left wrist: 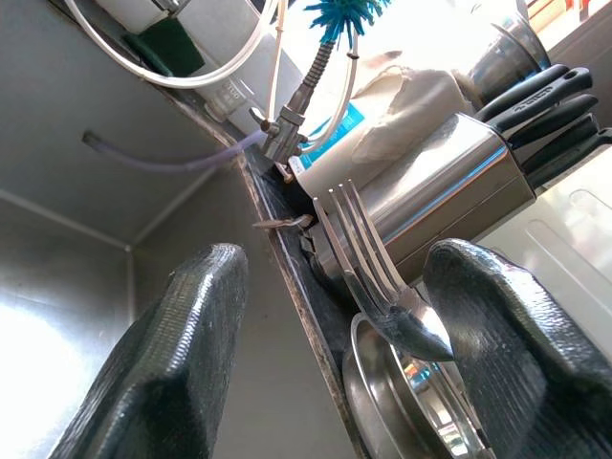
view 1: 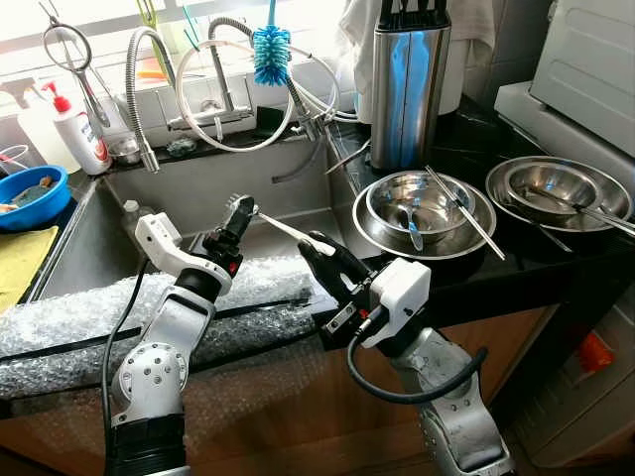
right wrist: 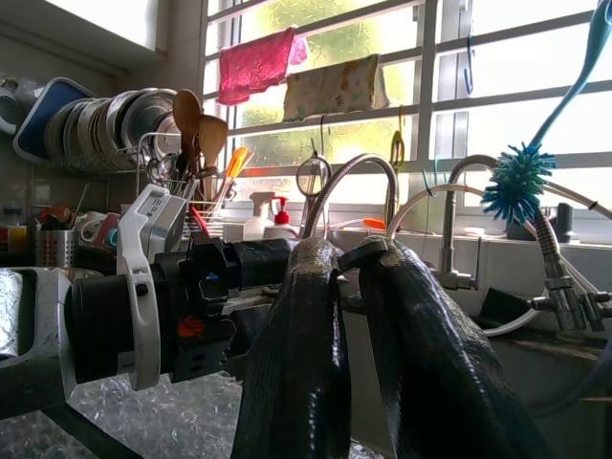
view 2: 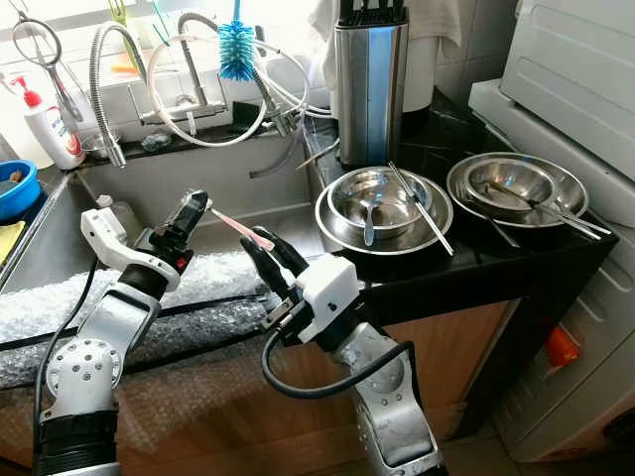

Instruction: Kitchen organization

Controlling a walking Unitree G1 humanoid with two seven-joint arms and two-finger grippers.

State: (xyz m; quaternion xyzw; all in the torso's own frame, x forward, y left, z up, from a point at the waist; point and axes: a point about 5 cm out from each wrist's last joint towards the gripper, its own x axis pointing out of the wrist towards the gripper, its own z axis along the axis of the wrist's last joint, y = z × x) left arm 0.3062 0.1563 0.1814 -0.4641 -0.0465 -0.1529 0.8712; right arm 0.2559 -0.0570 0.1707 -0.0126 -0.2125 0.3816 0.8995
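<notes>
— Fork (view 1: 273, 222) first: where do you have it?

— Your right gripper (view 1: 319, 248) is clamped on the handle end, above the front edge of the sink (view 1: 198, 213). The tines reach up to your left gripper (view 1: 241, 208), whose fingers (left wrist: 177, 354) stand apart on either side of the fork head, not yet pressing on it.

— So how do you do the handover well?

— Close the left fingers squarely across the neck, just below the tines, and only then loosen the right. Keep both wrists quiet while you do it; the handle is thin and smooth, and I judge it would twist or drop into the sink if you let go early.

— And where can it go?

— At the near edge of the worktop (view 1: 476, 139), beside the sink, nested steel bowls (view 1: 425, 213) hold a spoon (view 1: 411, 226) with chopsticks (view 1: 464, 211) across the rim. Further right, more bowls (view 1: 558, 188) carry utensils too. Behind them stands the knife block (view 1: 405, 84), full of black handles. A blue bowl (view 1: 32, 196) sits at the sink's left side.
</notes>
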